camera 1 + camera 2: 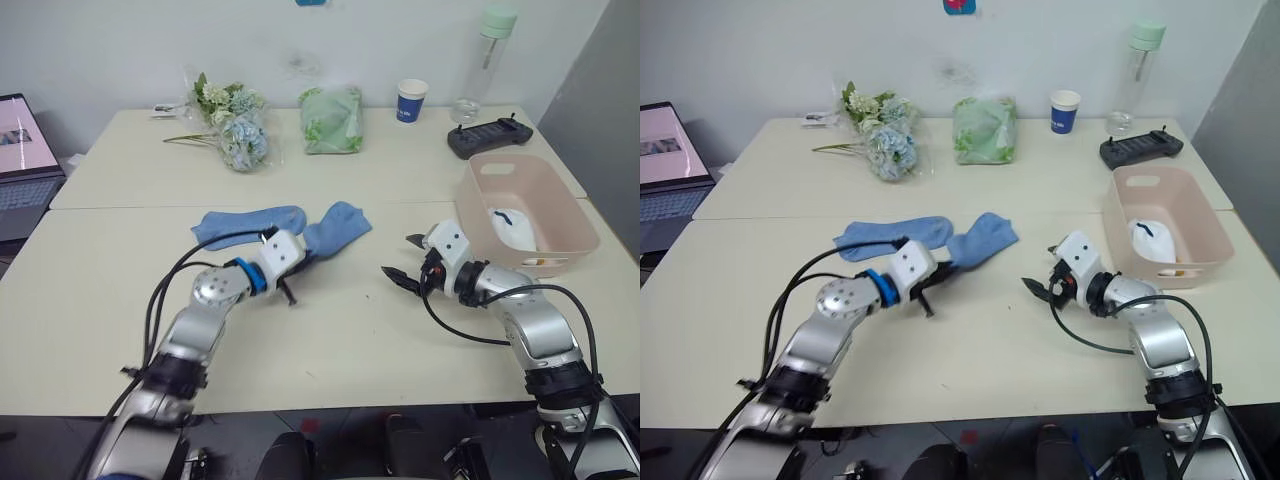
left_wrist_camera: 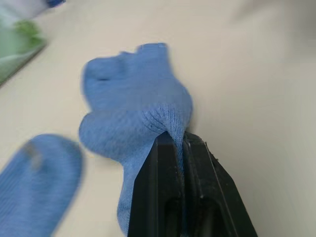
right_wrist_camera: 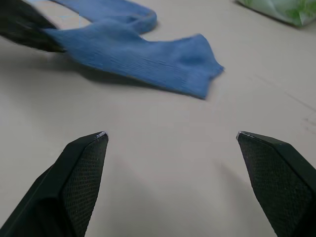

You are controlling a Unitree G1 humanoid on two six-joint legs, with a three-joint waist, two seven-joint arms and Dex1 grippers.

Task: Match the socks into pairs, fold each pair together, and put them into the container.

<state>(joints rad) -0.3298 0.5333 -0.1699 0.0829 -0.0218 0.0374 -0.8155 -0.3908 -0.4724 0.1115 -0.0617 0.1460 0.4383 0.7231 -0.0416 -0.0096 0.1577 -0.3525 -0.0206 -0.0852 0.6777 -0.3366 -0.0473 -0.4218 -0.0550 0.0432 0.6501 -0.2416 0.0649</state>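
Two blue socks (image 1: 290, 228) lie on the bench (image 1: 340, 330): our left gripper (image 2: 183, 143) has its jaws clamped on one, while our right gripper (image 3: 170, 136), jaws apart, faces them.

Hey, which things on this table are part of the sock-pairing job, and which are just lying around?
Part of the job:
two light blue socks, one pinched by the left gripper
pink basin with a white sock inside

Just lying around:
flower bunch
green cloth bundle
paper cup
water bottle
black controller
laptop

Office: pale tables (image 1: 120, 300), laptop (image 1: 25, 165), plain wall.
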